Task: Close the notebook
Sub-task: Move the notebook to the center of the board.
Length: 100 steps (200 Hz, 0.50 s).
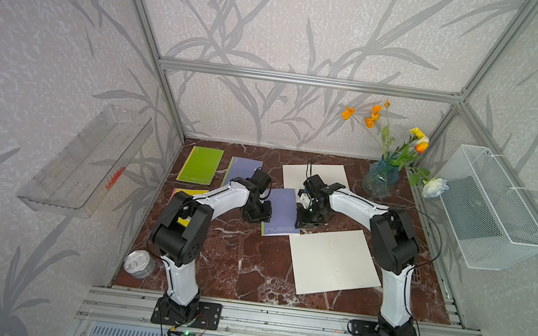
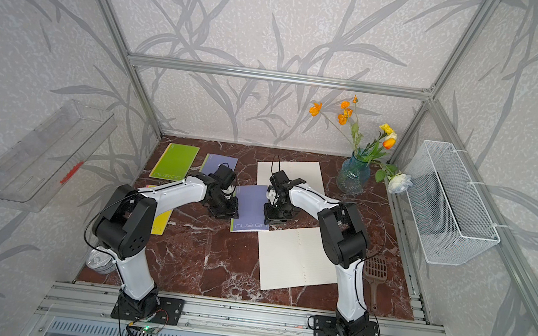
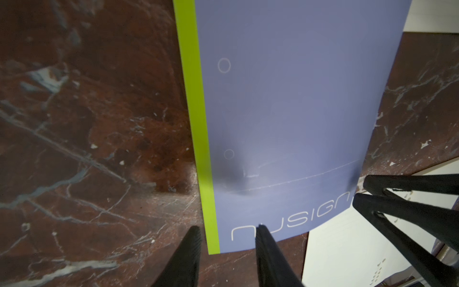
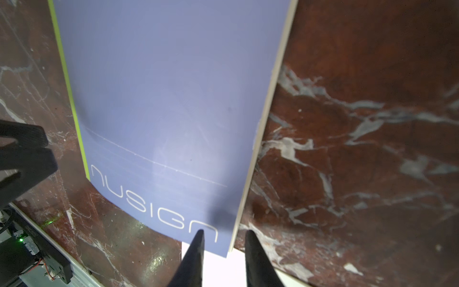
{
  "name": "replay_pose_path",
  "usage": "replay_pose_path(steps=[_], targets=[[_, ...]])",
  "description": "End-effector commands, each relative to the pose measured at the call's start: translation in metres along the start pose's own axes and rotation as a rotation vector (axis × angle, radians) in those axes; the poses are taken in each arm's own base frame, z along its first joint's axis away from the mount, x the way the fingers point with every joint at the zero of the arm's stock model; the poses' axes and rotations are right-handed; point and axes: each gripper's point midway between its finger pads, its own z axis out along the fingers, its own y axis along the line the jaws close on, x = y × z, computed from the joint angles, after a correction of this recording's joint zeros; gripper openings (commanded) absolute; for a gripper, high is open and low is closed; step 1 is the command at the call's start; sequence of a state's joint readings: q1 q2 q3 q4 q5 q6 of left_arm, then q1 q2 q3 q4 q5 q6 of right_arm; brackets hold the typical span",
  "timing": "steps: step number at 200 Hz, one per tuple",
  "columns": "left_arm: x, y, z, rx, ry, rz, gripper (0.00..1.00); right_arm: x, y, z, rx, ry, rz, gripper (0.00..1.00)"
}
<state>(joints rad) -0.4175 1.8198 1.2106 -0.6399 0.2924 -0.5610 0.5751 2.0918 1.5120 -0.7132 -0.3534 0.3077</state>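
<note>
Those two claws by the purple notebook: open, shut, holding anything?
Left gripper: open, astride the purple notebook's green spine edge, not gripping.
Right gripper: open, astride its page edge, not gripping.

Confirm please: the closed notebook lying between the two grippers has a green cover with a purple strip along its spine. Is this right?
Not quite. The colours are reversed: the notebook between the grippers has a purple cover with a green strip along its spine. The left wrist view shows this clearly.

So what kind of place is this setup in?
Probably a robot test cell dressed as a home desk: aluminium frame around leaf-patterned walls, a marble-look tabletop with notebooks, and a flower vase.
</note>
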Motion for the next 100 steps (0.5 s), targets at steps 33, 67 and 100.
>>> replay_pose_path(steps=[33, 67, 100], targets=[[0.005, 0.01, 0.015, -0.026, 0.028, -0.01, 0.39, 0.002, 0.002, 0.003, 0.005, 0.02, 0.012, 0.32], [0.006, 0.011, 0.02, -0.024, 0.04, -0.01, 0.39, 0.002, 0.003, 0.007, 0.0, 0.029, 0.013, 0.31], [0.008, 0.014, 0.024, -0.03, 0.052, 0.003, 0.38, 0.004, 0.009, 0.012, 0.0, 0.044, 0.003, 0.3]])
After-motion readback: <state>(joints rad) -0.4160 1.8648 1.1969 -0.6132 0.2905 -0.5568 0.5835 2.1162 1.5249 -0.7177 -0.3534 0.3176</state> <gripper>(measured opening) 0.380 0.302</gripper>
